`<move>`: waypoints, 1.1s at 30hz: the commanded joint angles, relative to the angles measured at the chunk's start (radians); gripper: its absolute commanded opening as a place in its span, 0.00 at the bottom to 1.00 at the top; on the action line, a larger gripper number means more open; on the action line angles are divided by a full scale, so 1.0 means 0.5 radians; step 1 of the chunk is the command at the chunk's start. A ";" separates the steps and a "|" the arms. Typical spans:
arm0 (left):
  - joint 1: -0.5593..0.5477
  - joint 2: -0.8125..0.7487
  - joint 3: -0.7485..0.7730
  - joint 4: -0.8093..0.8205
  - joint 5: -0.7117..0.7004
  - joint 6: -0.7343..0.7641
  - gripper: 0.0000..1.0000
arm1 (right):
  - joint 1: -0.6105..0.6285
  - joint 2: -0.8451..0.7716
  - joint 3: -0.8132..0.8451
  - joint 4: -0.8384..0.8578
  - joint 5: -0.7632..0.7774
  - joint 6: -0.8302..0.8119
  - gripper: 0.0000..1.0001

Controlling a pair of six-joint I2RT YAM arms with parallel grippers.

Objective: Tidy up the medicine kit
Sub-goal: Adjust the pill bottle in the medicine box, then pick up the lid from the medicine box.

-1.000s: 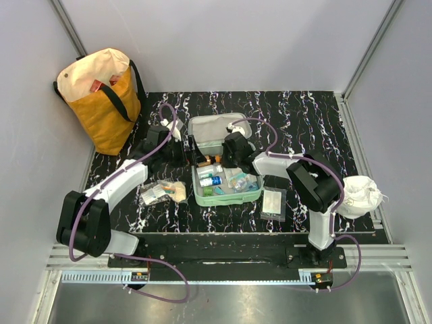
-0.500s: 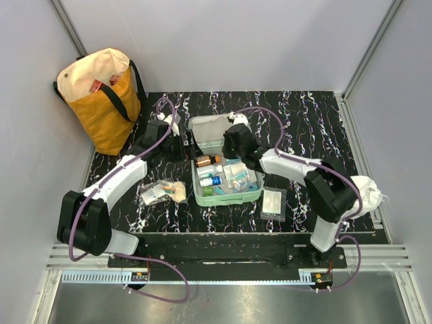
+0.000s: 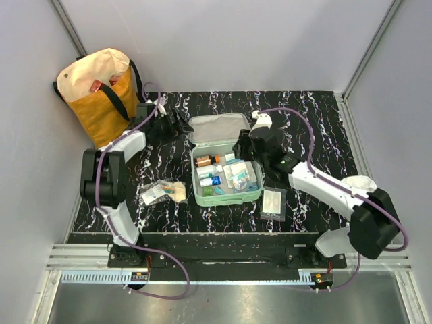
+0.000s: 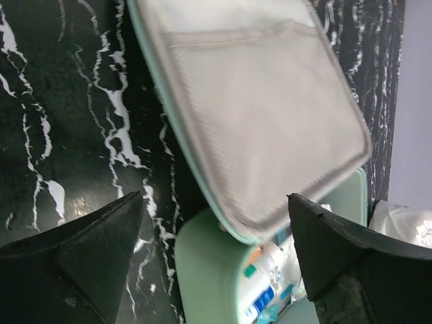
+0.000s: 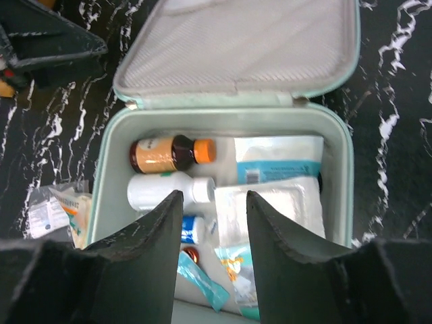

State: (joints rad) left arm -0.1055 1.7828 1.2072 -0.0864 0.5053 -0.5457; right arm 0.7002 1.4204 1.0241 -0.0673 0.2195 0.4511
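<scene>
The mint-green medicine kit [image 3: 227, 200] lies open mid-table, its lid [image 3: 217, 128] with pale lining tipped back. Inside are a brown bottle with an orange cap [image 5: 169, 153], a white bottle [image 5: 165, 192], a blue-labelled bottle and several sachets and packets [image 5: 277, 155]. My left gripper [image 3: 179, 123] is open and empty just left of the lid; in the left wrist view [image 4: 216, 226] the lid [image 4: 256, 115] and the case's corner show between its fingers. My right gripper [image 3: 245, 149] is open and empty by the kit's far right corner; in its wrist view [image 5: 214, 202] it hovers above the contents.
A yellow-and-cream tote bag [image 3: 101, 94] stands at the far left corner. Loose packets [image 3: 162, 192] lie left of the kit, and a clear plastic packet [image 3: 274, 202] lies right of it. A white bag [image 3: 361, 192] sits at the right edge.
My right gripper has pulled back from over the kit's contents toward its far right corner. My left gripper has moved farther back and left. The lid now shows almost fully.
</scene>
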 commanded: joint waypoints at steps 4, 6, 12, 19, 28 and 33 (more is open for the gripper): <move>0.033 0.333 0.264 0.164 0.223 -0.179 0.86 | 0.005 -0.242 -0.091 -0.203 0.266 0.021 0.50; 0.036 0.398 0.334 0.164 0.220 -0.218 0.85 | 0.002 -0.251 -0.097 -0.206 0.285 0.015 0.50; 0.042 0.521 0.341 0.344 0.315 -0.424 0.77 | -0.004 -0.157 -0.008 -0.289 0.313 0.043 0.50; 0.042 0.530 0.108 0.737 0.447 -0.608 0.62 | -0.038 -0.101 0.053 -0.304 0.215 0.101 0.73; 0.045 0.469 0.071 0.921 0.493 -0.673 0.38 | -0.219 -0.169 0.004 -0.307 -0.052 0.245 0.93; 0.042 0.368 0.071 1.035 0.517 -0.673 0.20 | -0.308 -0.166 -0.026 -0.307 -0.111 0.276 0.93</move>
State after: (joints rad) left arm -0.0841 2.0525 1.2472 0.2886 0.7136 -0.8715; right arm 0.5732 1.3701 1.0058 -0.2310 0.2131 0.5587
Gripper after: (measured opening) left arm 0.232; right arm 0.928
